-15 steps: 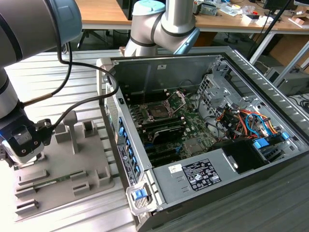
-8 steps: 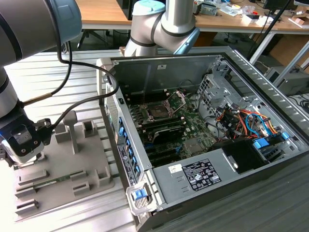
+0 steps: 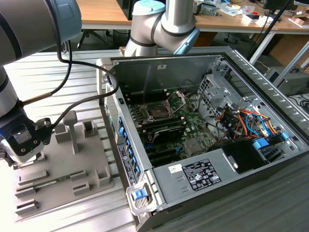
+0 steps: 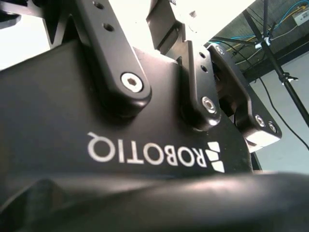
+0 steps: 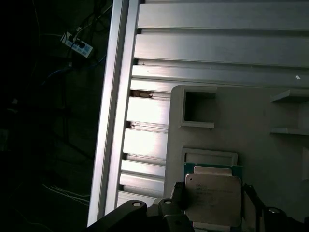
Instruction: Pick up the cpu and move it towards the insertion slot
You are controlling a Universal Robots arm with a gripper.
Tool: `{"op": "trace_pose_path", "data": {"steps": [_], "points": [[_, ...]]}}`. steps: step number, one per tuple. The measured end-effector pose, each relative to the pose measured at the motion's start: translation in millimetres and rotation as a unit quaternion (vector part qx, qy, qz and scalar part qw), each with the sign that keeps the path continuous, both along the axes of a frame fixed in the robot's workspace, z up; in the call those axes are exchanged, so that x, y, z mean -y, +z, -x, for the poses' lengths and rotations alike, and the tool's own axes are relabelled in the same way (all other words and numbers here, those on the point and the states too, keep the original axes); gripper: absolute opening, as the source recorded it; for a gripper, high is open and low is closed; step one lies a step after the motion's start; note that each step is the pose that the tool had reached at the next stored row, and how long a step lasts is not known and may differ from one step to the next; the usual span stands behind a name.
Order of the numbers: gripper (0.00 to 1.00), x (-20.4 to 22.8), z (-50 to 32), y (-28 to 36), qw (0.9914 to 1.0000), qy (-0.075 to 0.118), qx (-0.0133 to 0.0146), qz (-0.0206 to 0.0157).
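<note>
The cpu (image 5: 212, 192) is a thin square chip with a pale silvery top and a green edge. In the first wrist view it lies over a shallow pocket of the grey fixture plate (image 5: 231, 121). My gripper (image 5: 213, 199) has a black finger (image 5: 177, 193) pressed against each side of the chip. In the exterior view my gripper (image 3: 21, 145) hangs low over the far left corner of the fixture plate (image 3: 63, 169). The insertion slot (image 3: 158, 110) sits inside the open computer case, with its metal retaining plate (image 3: 179, 99) hinged up.
The fixture plate carries upright grey blocks (image 3: 72, 128) beside my gripper. The computer case wall (image 3: 120, 145) stands between the plate and the motherboard. Long black memory slots (image 3: 166, 128) lie by the socket, and coloured cables (image 3: 246, 121) lie to the exterior view's right. Ribbed aluminium table (image 5: 203, 53) surrounds the plate.
</note>
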State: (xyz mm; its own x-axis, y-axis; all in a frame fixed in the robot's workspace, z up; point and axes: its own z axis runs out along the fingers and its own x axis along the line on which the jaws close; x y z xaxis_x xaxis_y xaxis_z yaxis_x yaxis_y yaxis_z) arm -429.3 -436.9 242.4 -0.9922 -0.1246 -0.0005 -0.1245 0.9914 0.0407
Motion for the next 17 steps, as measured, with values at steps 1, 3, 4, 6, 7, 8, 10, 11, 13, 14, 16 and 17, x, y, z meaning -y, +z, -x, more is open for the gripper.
{"op": "trace_pose_path", "data": {"steps": [1, 3, 4, 6, 7, 8, 10, 11, 13, 14, 16, 17], "points": [[0.55, 0.0, 0.0, 0.5, 1.0, 0.0, 0.0, -0.0002], [0.55, 0.0, 0.0, 1.1, 1.0, 0.0, 0.0, -0.0005], [0.55, 0.0, 0.0, 1.2, 1.0, 0.0, 0.0, -0.0006], [0.55, 0.0, 0.0, 1.6, 1.0, 0.0, 0.0, -0.0007], [0.55, 0.0, 0.0, 1.8, 1.0, 0.0, 0.0, -0.0008], [0.55, 0.0, 0.0, 1.9, 1.0, 0.0, 0.0, -0.0008], [0.55, 0.0, 0.0, 2.7, 1.0, 0.0, 0.0, -0.0011], [0.55, 0.0, 0.0, 2.8, 1.0, 0.0, 0.0, -0.0012], [0.55, 0.0, 0.0, 3.1, 1.0, 0.0, 0.0, -0.0012], [0.55, 0.0, 0.0, 3.3, 1.0, 0.0, 0.0, -0.0013], [0.55, 0.0, 0.0, 3.6, 1.0, 0.0, 0.0, -0.0014], [0.55, 0.0, 0.0, 3.8, 1.0, 0.0, 0.0, -0.0014]]}}
